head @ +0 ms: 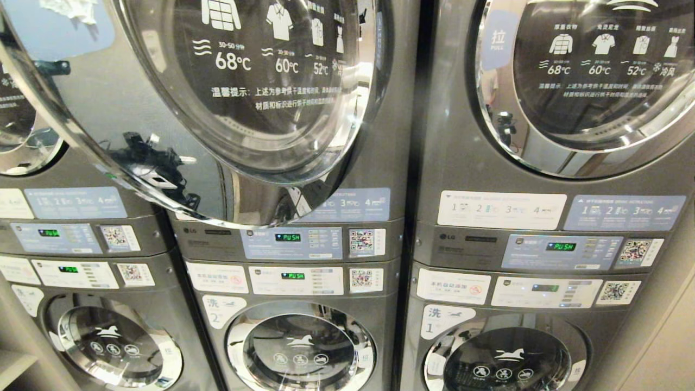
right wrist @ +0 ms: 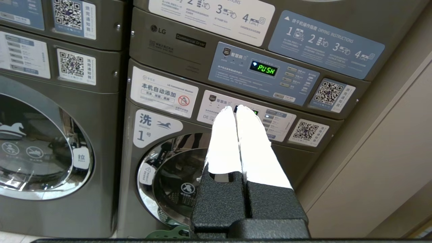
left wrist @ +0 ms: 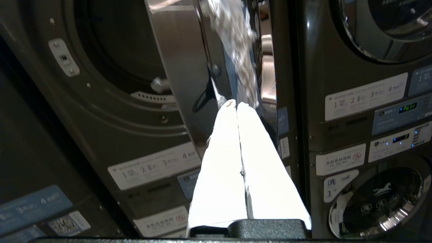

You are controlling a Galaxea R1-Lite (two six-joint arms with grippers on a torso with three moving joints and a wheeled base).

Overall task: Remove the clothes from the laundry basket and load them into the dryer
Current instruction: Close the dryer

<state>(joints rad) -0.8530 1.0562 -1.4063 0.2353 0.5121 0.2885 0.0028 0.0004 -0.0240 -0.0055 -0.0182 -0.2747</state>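
The middle upper dryer stands with its round chrome door (head: 217, 108) swung open. In the left wrist view its dark drum opening (left wrist: 114, 50) is beside the door's edge (left wrist: 179, 67). My left gripper (left wrist: 236, 104) is shut, its white fingers pressed together with nothing between them, pointing at the door's edge just below the opening. A small pale scrap (left wrist: 158, 84) lies at the drum's lower rim; I cannot tell what it is. My right gripper (right wrist: 235, 108) is shut and empty, held low before washer 1 (right wrist: 175, 175). A green perforated edge (right wrist: 168, 233), seemingly the laundry basket, shows below it. Neither arm appears in the head view.
Stacked grey machines fill the view, dryers above washers. A closed dryer door (head: 586, 76) is on the right stack, with control panels (head: 559, 252) beneath. A beige wall (right wrist: 388, 152) borders the right stack. A blurred pale patterned reflection (left wrist: 236, 40) shows on the open door.
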